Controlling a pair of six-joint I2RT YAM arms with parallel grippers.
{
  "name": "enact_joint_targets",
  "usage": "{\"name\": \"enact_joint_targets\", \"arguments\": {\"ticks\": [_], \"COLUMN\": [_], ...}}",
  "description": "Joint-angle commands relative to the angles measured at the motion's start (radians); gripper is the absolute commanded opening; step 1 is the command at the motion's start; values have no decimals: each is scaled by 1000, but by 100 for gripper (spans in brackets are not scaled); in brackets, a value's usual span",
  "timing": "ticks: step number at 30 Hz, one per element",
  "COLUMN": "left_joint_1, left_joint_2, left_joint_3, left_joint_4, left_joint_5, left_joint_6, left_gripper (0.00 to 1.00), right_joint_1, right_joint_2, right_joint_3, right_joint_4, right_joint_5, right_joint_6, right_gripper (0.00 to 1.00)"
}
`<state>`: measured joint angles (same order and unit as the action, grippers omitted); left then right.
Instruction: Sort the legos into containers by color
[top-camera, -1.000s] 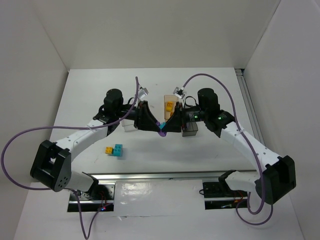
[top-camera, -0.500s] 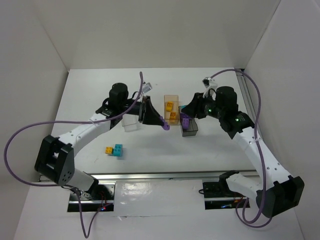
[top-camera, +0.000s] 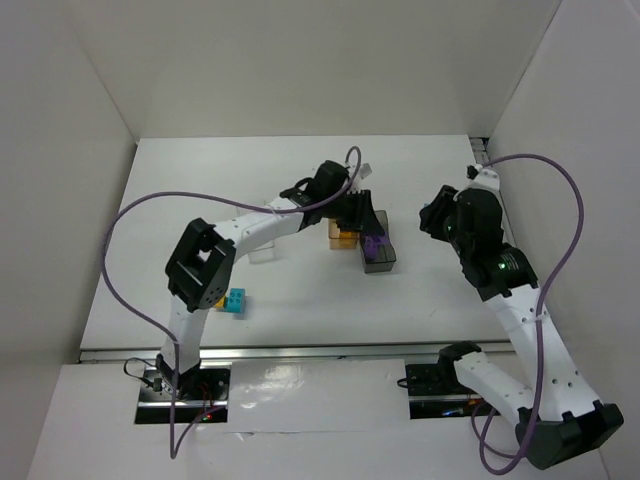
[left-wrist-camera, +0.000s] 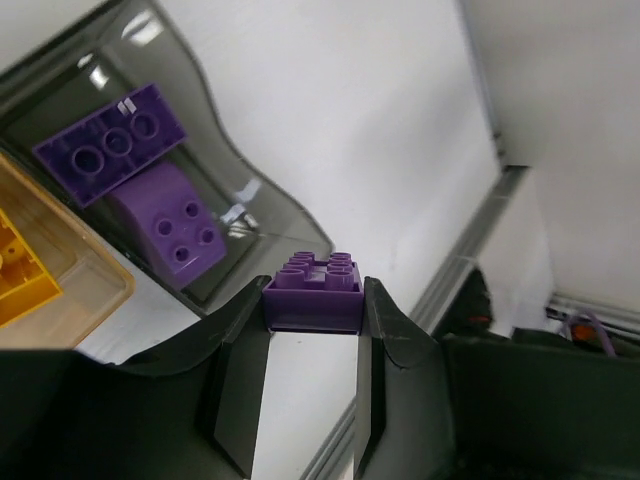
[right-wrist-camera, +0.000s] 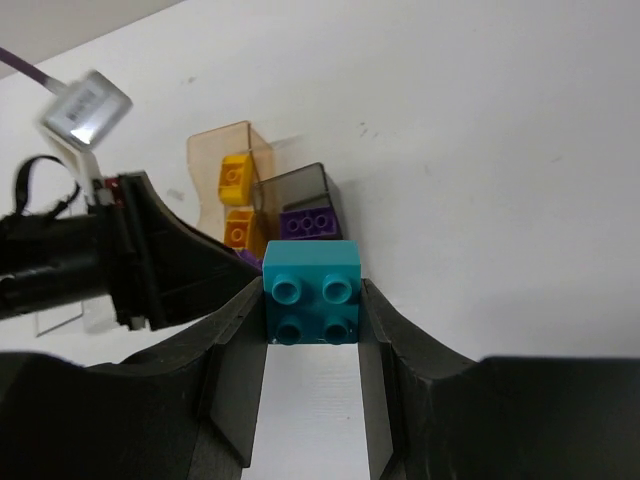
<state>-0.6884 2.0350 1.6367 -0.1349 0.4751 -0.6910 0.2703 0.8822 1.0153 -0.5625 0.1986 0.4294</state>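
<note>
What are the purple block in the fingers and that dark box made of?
The purple block looks like hard moulded plastic, opaque and slightly shiny: crisp edges, round studs. The dark box seems thin, glossy, smoke-tinted translucent plastic: the purple bricks inside show through and its wall glints.

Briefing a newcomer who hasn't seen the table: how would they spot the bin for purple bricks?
On the white table, look mid-table by the left tool. Two bins stand side by side there; take the smoky dark grey bin right of the orange-tinted bin, the only one holding purple bricks.
</note>
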Motion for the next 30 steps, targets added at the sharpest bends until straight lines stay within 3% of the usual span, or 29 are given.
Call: {"name": "enact_joint_targets", "arguments": {"ticks": [1, 5, 6, 9, 11, 15, 20, 22, 25, 29, 30], "left_joint_1": [-48, -71, -71, -71, -71, -80, -80, -80, -31, 42, 68], "left_joint_2": [60, 126, 143, 180, 180, 130, -21, -94, -278, -508, -550], "left_joint_3": [95, 158, 191, 215, 226, 226, 226, 226, 126, -50, -125], "left_joint_4": [-144, -199, -213, -245, -246, -256, -353, -455, -564, -605, -605], "left_joint_5": [-185, -214, -214, -204, -204, -204, -282, -428, -629, -808, -823], "left_joint_6": [-38, -28, -28, -19, -19, 14, 51, 61, 50, -27, -41], "left_gripper": [0, 0, 16, 38, 59, 88, 87, 84, 81, 81, 88], "right_joint_1": [-6, -6, -6, -6, -6, -16, -16, -16, 24, 151, 177], "right_joint_2": [-34, -34, -34, -23, -14, 6, 46, 93, 176, 309, 343], "right_joint_3": [34, 34, 43, 54, 63, 75, 75, 75, 60, 45, 63], "right_joint_4": [-72, -73, -73, -73, -73, -73, -47, -25, 45, 182, 193], "right_joint_5": [130, 130, 130, 121, 111, 88, 0, -62, -174, -169, -157], "right_joint_6": [5, 5, 5, 5, -4, -4, -26, -37, -37, -37, -37], "right_gripper": [19, 20, 20, 20, 20, 21, 23, 26, 26, 26, 26]}}
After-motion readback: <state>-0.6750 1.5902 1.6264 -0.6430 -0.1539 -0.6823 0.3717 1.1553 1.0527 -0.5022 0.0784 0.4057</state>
